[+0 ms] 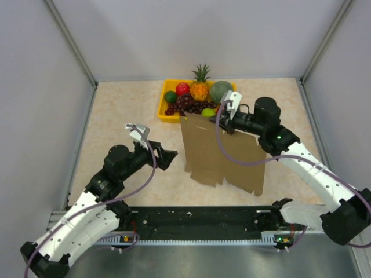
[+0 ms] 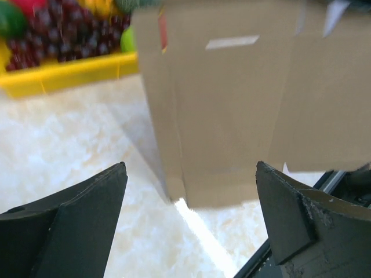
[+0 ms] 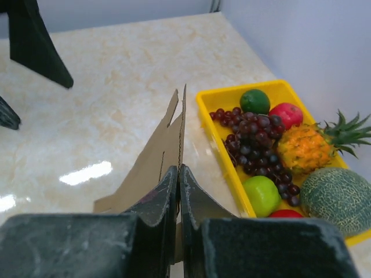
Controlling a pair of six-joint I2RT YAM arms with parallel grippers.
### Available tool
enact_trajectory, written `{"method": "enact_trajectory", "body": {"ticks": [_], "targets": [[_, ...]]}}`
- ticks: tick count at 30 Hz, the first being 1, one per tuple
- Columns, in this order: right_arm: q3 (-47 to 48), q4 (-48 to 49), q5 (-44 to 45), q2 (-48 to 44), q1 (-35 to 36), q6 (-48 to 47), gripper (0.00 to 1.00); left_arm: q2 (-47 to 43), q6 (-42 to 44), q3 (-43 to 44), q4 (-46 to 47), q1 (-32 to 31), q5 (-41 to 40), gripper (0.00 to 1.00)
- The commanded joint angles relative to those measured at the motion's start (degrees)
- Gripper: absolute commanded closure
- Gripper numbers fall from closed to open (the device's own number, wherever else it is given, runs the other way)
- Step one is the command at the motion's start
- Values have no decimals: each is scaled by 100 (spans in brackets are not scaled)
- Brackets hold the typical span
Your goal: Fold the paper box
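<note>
Note for you: the paper box is a flat brown cardboard blank, matte and stiff-looking, with creases, a slit and notched tabs along its lower edge. It is held up on edge just in front of the yellow tray, and in the top view its upper edge overlaps the tray's near rim. The right end effector is closed tight on that upper edge, the sheet pinched thin between its dark pads, so this arm carries the blank. The long axis runs from the pinch down toward the table (I cannot tell whether the lower tabs touch it). The left end effector sits in front of the tray, off its left corner. Its jaws are spread wide and hold nothing, and it is apart from the sheet with the broad cardboard face straight ahead between its fingers. Judgement: the next move turns on that gap, with the left arm closing straight ahead onto the near panel to fold it. The glossy plastic tray of fruit lies close behind, so watch the swing.
</note>
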Motion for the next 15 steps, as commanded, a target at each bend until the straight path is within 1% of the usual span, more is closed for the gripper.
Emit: {"method": "enact_trajectory", "body": {"ticks": [1, 2, 3, 5, 6, 7, 8, 9, 10, 11, 12, 13, 15], "targets": [[-554, 1543, -441, -536, -558, 1426, 100, 5, -1052, -555, 1046, 760, 829, 2], [-695, 1686, -581, -624, -664, 1733, 100, 58, -1106, -608, 1266, 918, 978, 1], [-940, 1827, -652, -799, -743, 1857, 100, 259, -1141, -669, 1433, 1224, 1215, 1], [-1214, 2310, -950, -967, -1025, 2400, 100, 567, -1176, -678, 1960, 1481, 1961, 1], [-1476, 2486, -1030, -1046, -1112, 2578, 100, 934, -1229, -678, 2180, 1717, 2295, 1], [-1592, 2836, -1118, -1169, -1253, 2762, 100, 1164, -1316, -661, 2791, 1815, 3133, 3], [-1680, 2952, -1249, -1222, -1306, 3042, 100, 1375, -1352, -652, 3067, 1869, 3455, 3], [-1811, 3040, -1294, -1266, -1341, 3150, 100, 1830, -1370, -626, 3374, 1878, 3745, 5], [-1847, 3085, -1321, -1353, -1342, 3220, 100, 2060, -1292, -591, 3630, 1878, 4183, 6], [-1865, 3120, -1330, -1389, -1359, 3343, 100, 2271, -1308, -547, 4024, 1869, 4675, 10], [-1900, 3138, -1356, -1407, -1351, 3405, 100, 2569, -1326, -494, 4167, 1869, 4819, 11], [-1892, 3138, -1365, -1442, -1359, 3466, 100, 2685, -1317, -511, 4334, 1852, 4838, 12], [-1848, 3199, -1426, -1460, -1377, 3677, 100, 2818, -994, -546, 4511, 1843, 4638, 14]]}}
